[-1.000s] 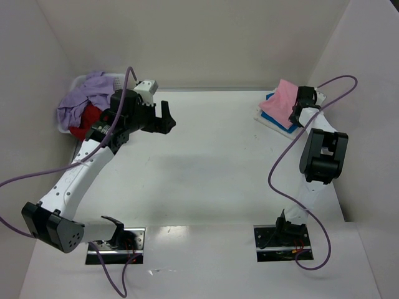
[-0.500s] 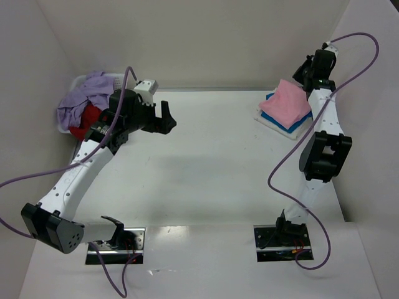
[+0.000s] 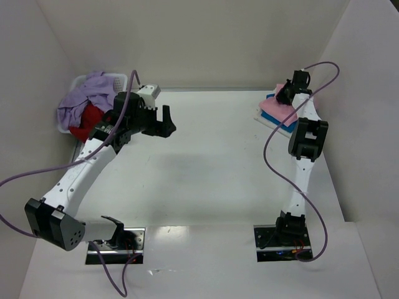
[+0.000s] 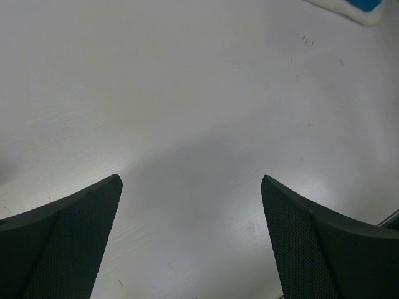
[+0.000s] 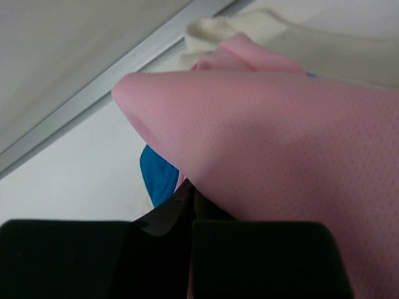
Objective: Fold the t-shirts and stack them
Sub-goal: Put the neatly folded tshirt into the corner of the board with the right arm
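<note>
Pink t-shirt (image 5: 280, 124) lies right under my right gripper (image 5: 190, 190), whose fingers are clenched tight together (whether any cloth is nipped between them, I cannot tell). Under it lies the blue t-shirt (image 5: 159, 174), both stacked on a folded white t-shirt at the far right corner of the worktop (image 4: 187, 93). My left gripper (image 3: 166, 121) hangs spread wide, holding nothing, above the far left part of the worktop. Beyond it, at the far left corner, the white basket (image 3: 118, 80) holds the lavender t-shirt (image 3: 81, 99) and the red t-shirt (image 3: 90, 117), both crumpled.

Five t-shirts (image 3: 84, 99), one basket (image 3: 118, 79), two arms (image 3: 81, 171)
</note>
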`<state>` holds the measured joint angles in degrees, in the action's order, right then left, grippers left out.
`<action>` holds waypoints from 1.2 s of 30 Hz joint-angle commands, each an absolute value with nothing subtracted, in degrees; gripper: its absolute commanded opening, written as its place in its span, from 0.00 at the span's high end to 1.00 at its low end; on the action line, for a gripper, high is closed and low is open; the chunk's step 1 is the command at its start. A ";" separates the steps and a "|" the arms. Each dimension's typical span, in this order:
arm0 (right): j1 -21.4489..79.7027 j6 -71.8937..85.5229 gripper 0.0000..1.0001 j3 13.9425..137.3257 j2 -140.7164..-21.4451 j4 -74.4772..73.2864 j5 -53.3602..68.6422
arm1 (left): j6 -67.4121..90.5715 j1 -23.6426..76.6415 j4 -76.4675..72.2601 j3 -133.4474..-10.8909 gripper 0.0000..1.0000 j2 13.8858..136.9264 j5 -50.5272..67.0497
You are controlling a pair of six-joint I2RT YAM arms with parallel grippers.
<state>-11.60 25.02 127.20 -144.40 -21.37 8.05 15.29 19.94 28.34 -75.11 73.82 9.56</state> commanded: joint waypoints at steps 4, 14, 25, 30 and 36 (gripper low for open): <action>-10.72 21.71 1.00 140.98 -144.93 -26.63 -1.93 | 17.31 19.42 26.46 -73.39 0.00 74.71 10.55; -10.11 19.87 1.00 139.84 -140.53 -26.02 -3.24 | 16.79 18.90 26.46 -73.39 0.00 75.76 12.22; -9.58 17.49 1.00 137.01 -147.65 -24.78 -11.95 | 15.73 18.90 27.69 -74.00 0.00 77.51 11.69; -9.58 16.35 1.00 141.23 -148.97 -25.31 -13.27 | 15.73 18.90 28.21 -74.71 0.00 79.37 12.22; -9.58 15.21 0.98 149.23 -153.18 -25.31 -15.12 | 15.73 18.90 28.74 -75.23 0.00 79.89 13.36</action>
